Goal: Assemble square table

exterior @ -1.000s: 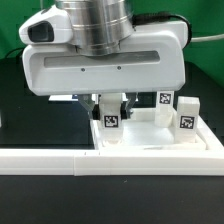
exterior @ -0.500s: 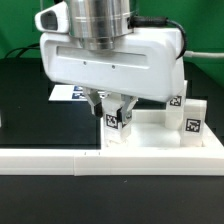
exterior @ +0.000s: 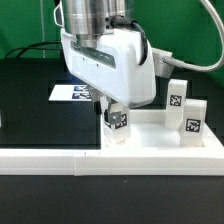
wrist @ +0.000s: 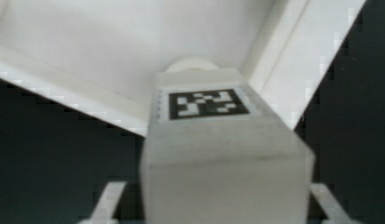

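— Where's the gripper (exterior: 113,108) now?
— Low over the near left corner of the slab (exterior: 150,140), at about the middle of the exterior view. Its fingers are partly closed around a tagged leg (exterior: 117,121), which stands roughly upright between them.

— Is the leg seated in the slab?
— Hard to say. Its lower end is at or just above the slab's surface near that corner, but the view is too coarse to tell whether they touch. The wrist view shows the leg (wrist: 217,150) running down from the camera, tag on a side face, with the finger (wrist: 111,200) edges on either side.

— And the rest of the table?
— The slab lies on the black table (exterior: 40,110), on the exterior view's right, pressed against the white rail (exterior: 50,158) that runs along the near edge. Two more legs stand upright on its right side: a far one (exterior: 176,98) and a near one (exterior: 190,120), just beside each other, tags facing the camera.

— Anything else?
— The marker board (exterior: 72,94) lies flat behind the gripper, partly hidden by it.
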